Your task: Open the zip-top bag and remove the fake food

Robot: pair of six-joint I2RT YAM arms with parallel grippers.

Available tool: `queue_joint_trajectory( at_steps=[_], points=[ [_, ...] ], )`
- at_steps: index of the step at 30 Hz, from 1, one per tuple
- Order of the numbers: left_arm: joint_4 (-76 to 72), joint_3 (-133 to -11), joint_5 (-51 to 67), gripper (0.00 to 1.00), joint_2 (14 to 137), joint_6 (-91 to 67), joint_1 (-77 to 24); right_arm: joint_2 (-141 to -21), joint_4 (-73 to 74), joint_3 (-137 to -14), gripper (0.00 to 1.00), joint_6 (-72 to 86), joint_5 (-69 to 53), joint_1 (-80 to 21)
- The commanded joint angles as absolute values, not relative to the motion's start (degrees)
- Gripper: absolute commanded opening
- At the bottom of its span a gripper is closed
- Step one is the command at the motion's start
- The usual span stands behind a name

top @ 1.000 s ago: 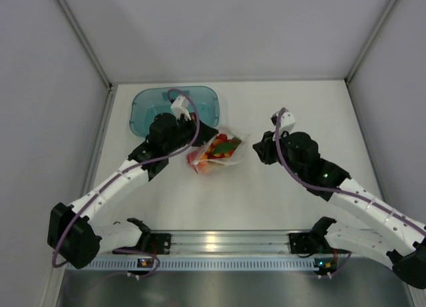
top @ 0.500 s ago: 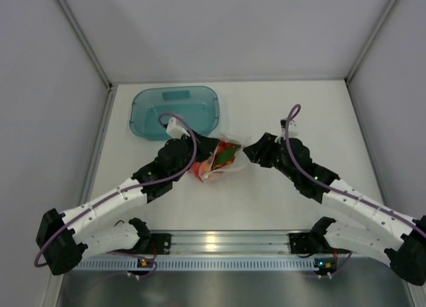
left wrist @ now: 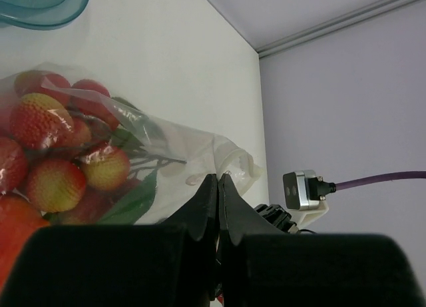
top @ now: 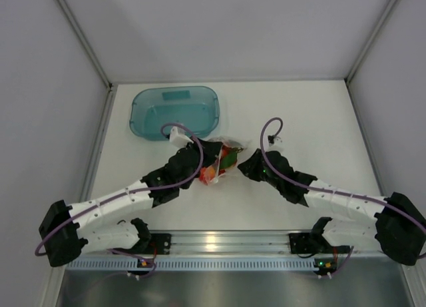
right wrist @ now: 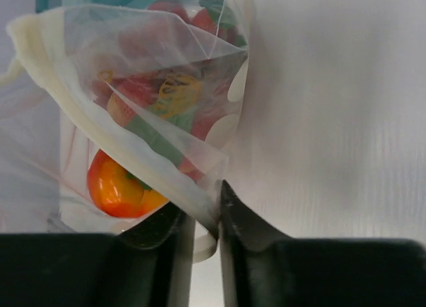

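Overhead, a clear dotted bag [top: 225, 158] is sitting at the middle of a white table [top: 299, 114], with a teal tray [top: 143, 114] at its 11 o'clock. The task is looking barely begun: the fake food [left wrist: 46, 180], red berries and leaves, is all still lying inside the bag. Whether the cream zip strip [left wrist: 234, 162] is parting is unclear. The left gripper [left wrist: 218, 180], at the bag's 9 o'clock, is pressing its fingers fully together, seemingly pinching the thin plastic. The right gripper [right wrist: 218, 207], at 3 o'clock, is clamping the bag's edge between nearly touching fingers.
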State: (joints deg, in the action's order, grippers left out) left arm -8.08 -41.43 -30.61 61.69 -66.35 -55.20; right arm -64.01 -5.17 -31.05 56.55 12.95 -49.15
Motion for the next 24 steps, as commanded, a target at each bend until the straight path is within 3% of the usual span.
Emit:
queue_joint_trajectory(
  at_steps=[1,5,8,15,20,24],
  points=[
    [-12.7,-41.7,-33.0,0.0,62.4,-67.5,-55.7,-64.5,-9.7,-32.8,0.16,54.8,17.2,-49.6],
    [-12.4,-41.5,-35.9,0.0,61.1,-65.0,-55.8,-59.3,-2.2,-32.4,0.0,51.2,22.8,-47.4],
    [-11.8,-41.1,-39.2,0.0,59.2,-63.4,-55.7,-54.2,4.1,-33.7,0.0,43.8,26.2,-45.3],
    [-3.5,-41.5,-48.3,0.0,56.3,-63.8,-55.7,-53.9,30.9,-49.3,0.0,23.0,30.7,-37.8],
    [4.8,-40.5,-52.6,0.0,53.9,-65.6,-55.3,-56.0,40.5,-58.0,0.0,15.2,33.5,-34.5],
    [4.7,-38.9,-49.4,0.0,53.8,-65.5,-55.3,-58.9,43.2,-64.7,0.0,12.8,27.7,-35.2]
  ],
)
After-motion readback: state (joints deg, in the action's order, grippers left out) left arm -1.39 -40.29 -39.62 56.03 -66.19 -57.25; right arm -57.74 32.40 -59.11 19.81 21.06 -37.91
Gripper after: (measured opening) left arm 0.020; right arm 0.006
